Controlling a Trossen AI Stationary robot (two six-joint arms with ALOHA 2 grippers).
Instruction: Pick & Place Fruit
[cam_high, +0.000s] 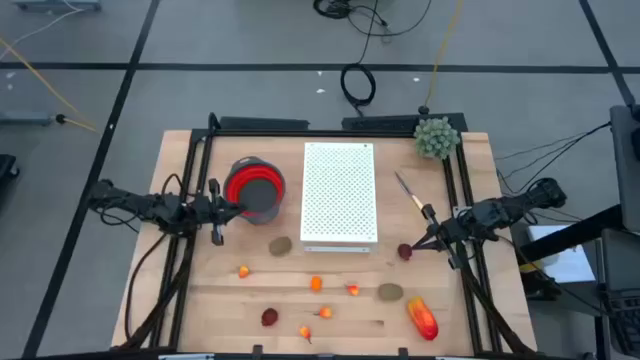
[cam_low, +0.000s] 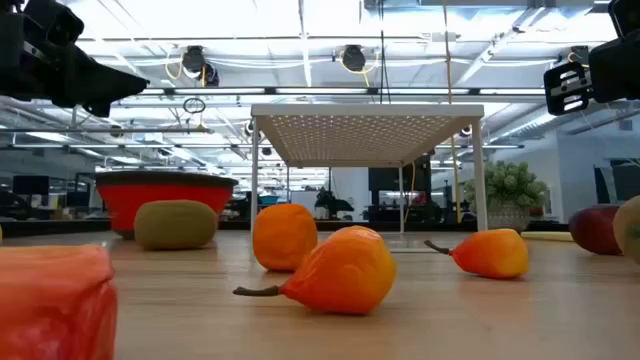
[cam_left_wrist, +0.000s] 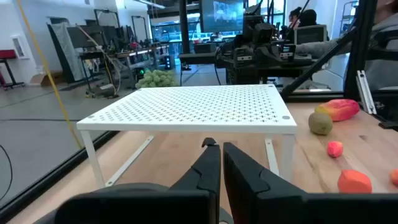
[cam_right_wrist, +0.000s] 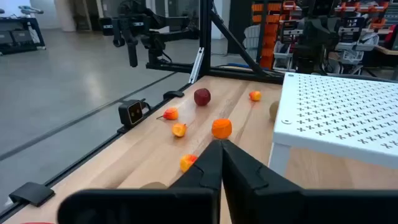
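The wooden bench carries a white perforated rack at the centre of the high view, a red bowl just left of it, a green spiky plant at the upper right corner and a yellow-handled knife right of the rack.

The fruit lies loose on the bench, mostly in the lower half of the frame. A brown-green oval sits just below the bowl, near the rack's lower left corner. A dark-red ball lies by the rack's lower right corner. Small orange pieces and a small red piece are scattered below the rack. A second brown-green oval lies near the red-orange oblong at the lower right, and another dark-red ball sits at the lower centre-left.

The left gripper hangs at the left, beside the bowl, its fingers closed on nothing. The right gripper sits at the right, close to the dark-red ball, its fingers pressed together and empty.
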